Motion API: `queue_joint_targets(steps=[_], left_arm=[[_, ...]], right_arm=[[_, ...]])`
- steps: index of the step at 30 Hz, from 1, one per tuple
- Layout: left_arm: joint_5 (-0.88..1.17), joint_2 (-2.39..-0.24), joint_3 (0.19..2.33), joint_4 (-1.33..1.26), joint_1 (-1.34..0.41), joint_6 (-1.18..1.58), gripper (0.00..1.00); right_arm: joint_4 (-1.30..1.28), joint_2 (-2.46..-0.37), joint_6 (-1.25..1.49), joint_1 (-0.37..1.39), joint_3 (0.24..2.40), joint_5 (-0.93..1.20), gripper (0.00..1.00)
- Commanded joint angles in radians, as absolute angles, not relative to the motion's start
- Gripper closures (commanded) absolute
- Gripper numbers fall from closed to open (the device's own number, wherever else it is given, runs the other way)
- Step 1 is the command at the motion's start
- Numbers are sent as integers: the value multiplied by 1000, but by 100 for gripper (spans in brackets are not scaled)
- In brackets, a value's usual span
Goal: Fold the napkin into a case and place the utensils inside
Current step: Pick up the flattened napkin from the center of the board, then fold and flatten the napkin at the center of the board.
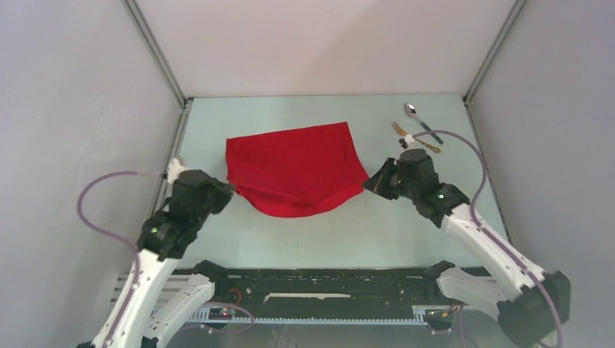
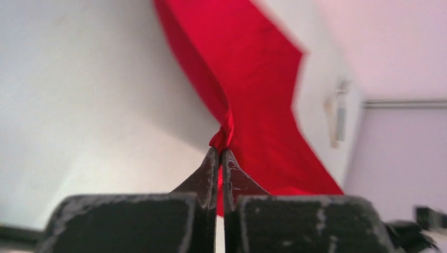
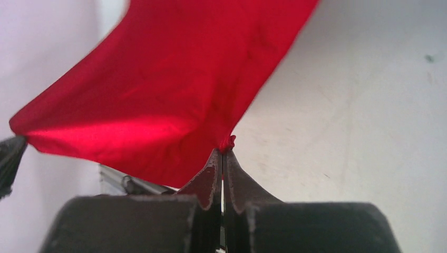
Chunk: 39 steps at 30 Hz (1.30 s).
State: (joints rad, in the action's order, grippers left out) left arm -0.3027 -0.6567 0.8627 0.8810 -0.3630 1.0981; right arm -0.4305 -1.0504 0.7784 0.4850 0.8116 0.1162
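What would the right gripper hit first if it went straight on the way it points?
The red napkin: the right gripper is shut on its corner, and the cloth spreads just ahead of it. What lies beyond is hard to judge.

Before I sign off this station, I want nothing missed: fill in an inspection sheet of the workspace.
Surface: pale table, a few small specks.
Job's things: red napkin unfolded, near corners held up; spoon and fork far right, outside it.
Clutter: nothing seen.
Grippers: left gripper shut on one napkin corner; right gripper shut on the other.
Cables: a purple cable loops off each arm.
Surroundings: plain grey walls, metal posts.
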Motion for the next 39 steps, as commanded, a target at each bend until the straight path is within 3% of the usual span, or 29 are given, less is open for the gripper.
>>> queue_joint_targets(steps=[1, 10, 17, 20, 26, 34, 39], left_arm=[[-198, -599, 1103, 777, -356, 881, 100], [-41, -632, 1551, 779, -356, 806, 100], [-162, -726, 1624, 815, -356, 783, 100], [-245, -838, 1609, 857, -356, 781, 100], [-347, -1073, 1498, 807, -292, 752, 100], [-453, -1495, 1480, 726, -233, 769, 100], [-386, -1723, 1538, 629, -190, 737, 100]], right_arm=[[-299, -888, 646, 503, 927, 217, 100], [-324, -722, 532, 697, 1237, 107, 100], [-319, -752, 577, 736, 1313, -112, 100], [-440, -857, 610, 675, 1370, -241, 100], [-434, -1128, 665, 360, 1339, -16, 100], [-232, -1517, 633, 228, 1338, 144, 100], [-186, -1772, 606, 196, 1439, 218, 100]])
